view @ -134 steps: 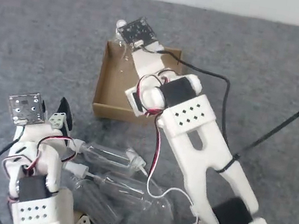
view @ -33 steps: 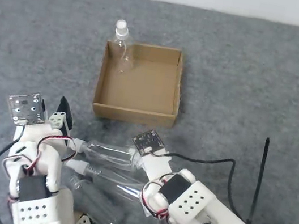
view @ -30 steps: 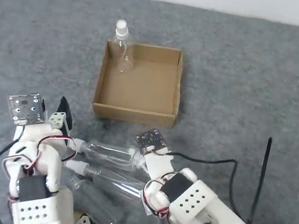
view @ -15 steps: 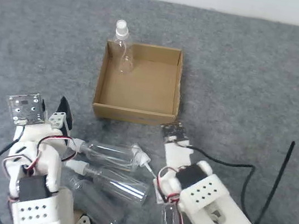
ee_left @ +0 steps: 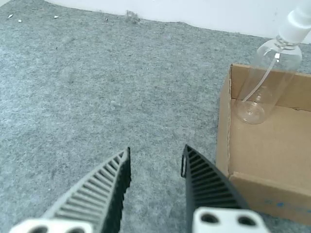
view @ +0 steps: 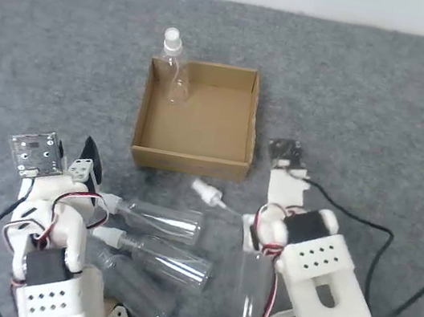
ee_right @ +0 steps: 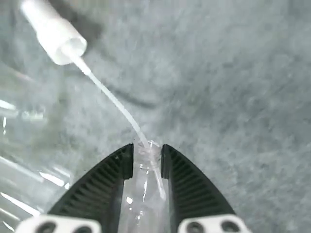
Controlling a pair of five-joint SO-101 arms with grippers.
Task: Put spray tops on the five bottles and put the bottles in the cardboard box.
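left tool (ee_left: 156, 150) released over carpet (ee_left: 73, 97) | right tool (ee_right: 146, 146) grasping bottle (ee_right: 146, 190) near cardboard box (view: 191, 161) corner

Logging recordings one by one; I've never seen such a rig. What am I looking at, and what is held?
Two small robot arms sit side by side on grey carpet. One picture looks down from above; the other two come from a camera on each arm's wrist. The left gripper is open and empty. The right gripper is shut on a clear bottle, with a loose spray top lying ahead, its tube at the bottle's mouth. Three more bottles lie between the arms. The cardboard box holds one topped bottle.
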